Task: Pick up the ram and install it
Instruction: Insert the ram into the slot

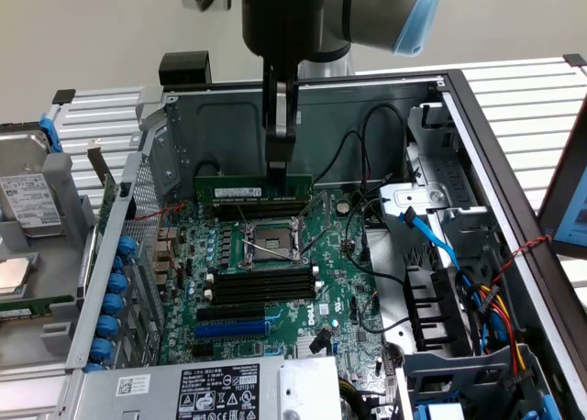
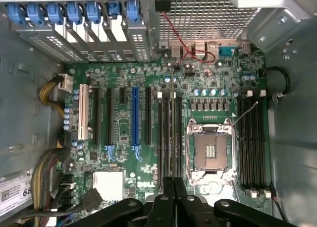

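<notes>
The ram [image 1: 240, 191] is a long green stick with a white label strip, held level and on edge. My gripper [image 1: 280, 168] comes straight down from above and is shut on its top edge, right of the stick's middle. The stick hangs over the green motherboard [image 1: 293, 301] inside the open computer case, and in the exterior view it shows just above the far bank of black slots [image 1: 266, 209]. In the wrist view my gripper [image 2: 172, 187] lines up with the black slots [image 2: 169, 138] beside the open CPU socket [image 2: 209, 152]. The slots [image 2: 252, 138] on the socket's other side stand empty.
Case walls [image 1: 229, 117] ring the board. Black cables [image 1: 367, 163] and a blue cable [image 1: 431, 232] lie at the exterior view's right by a metal drive cage [image 1: 440, 200]. Blue card clips [image 1: 115, 301] line the left. A hard drive [image 1: 27, 204] and a green strip [image 1: 37, 306] lie outside.
</notes>
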`<state>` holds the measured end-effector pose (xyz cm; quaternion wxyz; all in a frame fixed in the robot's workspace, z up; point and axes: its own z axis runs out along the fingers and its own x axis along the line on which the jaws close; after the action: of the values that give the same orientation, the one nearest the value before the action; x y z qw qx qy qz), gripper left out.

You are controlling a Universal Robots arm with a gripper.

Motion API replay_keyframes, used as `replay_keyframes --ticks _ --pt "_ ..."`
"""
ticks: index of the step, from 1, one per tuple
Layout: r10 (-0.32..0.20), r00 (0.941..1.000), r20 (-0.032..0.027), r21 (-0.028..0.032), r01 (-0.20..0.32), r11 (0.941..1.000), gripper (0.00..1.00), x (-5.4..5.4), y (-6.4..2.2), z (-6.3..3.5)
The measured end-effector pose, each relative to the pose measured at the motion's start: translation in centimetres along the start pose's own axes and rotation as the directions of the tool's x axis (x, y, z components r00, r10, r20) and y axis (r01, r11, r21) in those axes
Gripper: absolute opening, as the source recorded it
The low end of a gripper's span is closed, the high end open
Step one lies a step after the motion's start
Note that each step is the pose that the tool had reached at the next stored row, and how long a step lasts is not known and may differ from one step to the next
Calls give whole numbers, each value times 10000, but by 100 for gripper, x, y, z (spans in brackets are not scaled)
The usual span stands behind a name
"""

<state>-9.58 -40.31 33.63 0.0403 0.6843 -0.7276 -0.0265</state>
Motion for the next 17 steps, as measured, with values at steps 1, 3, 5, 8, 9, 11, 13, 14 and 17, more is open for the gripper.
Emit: replay_keyframes --ticks 1,3,5,8,9,11,13,14,17 --pt "18 10000 2 0 -18 10000 12 -1 -2 18" --pt "46 10000 5 -1 -46 10000 12 -2 -5 55" --pt "79 10000 9 -1 -79 10000 12 -3 -10 109" --pt "98 10000 9 -3 -98 10000 12 -4 -15 163" --pt "101 9999 10 -3 -101 9999 12 -4 -17 181" --pt "108 9999 11 -2 -108 9999 12 -5 -20 219" --pt "113 9999 11 -3 -113 9999 12 -6 -24 255" --pt "116 9999 11 -3 -116 9999 12 -6 -26 272" --pt "129 9999 12 -3 -129 9999 12 -7 -31 327"
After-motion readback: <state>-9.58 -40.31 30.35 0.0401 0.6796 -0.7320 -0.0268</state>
